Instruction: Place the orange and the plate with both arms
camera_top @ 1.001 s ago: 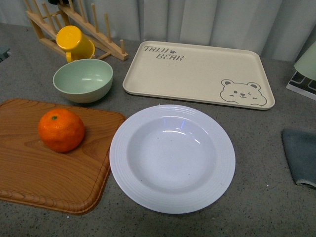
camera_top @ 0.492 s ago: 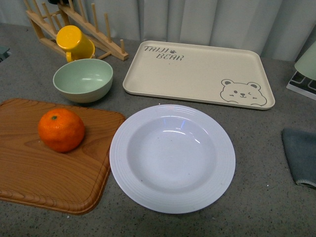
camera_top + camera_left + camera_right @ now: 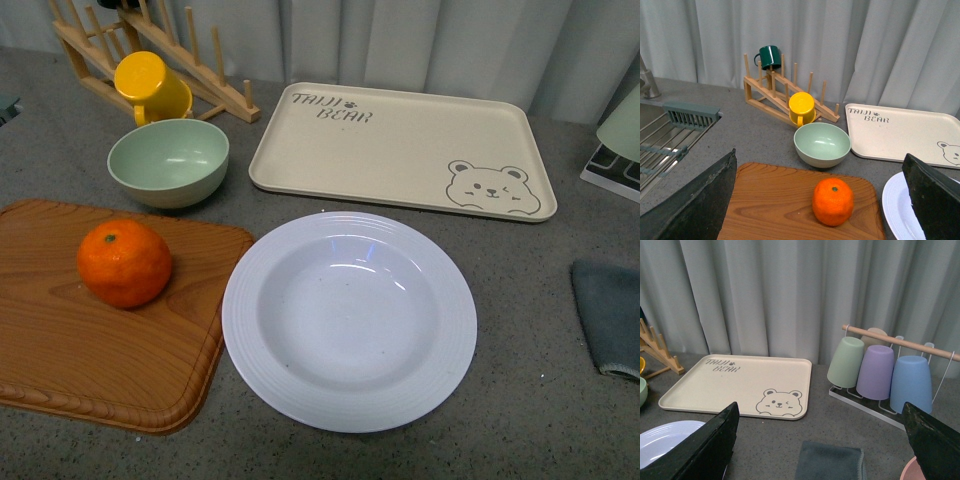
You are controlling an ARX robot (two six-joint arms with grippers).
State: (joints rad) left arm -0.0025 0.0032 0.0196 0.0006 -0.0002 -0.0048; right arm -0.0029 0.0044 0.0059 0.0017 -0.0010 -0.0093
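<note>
The orange (image 3: pixel 124 263) sits on a wooden cutting board (image 3: pixel 60 350) at the front left; it also shows in the left wrist view (image 3: pixel 833 201). The white plate (image 3: pixel 260 360) lies on the counter just right of the board, empty; its rim shows in the left wrist view (image 3: pixel 892 207) and the right wrist view (image 3: pixel 665 436). My left gripper (image 3: pixel 822 197) is open, raised back from the orange, jaws wide to either side. My right gripper (image 3: pixel 820 445) is open above the grey cloth (image 3: pixel 830 462). Neither arm shows in the front view.
A beige bear tray (image 3: pixel 400 150) lies behind the plate. A pale green bowl (image 3: pixel 168 162), yellow cup (image 3: pixel 150 88) and wooden rack (image 3: pixel 150 50) stand back left. A cup rack (image 3: pixel 880 372) stands right; a sink (image 3: pixel 665 145) lies far left.
</note>
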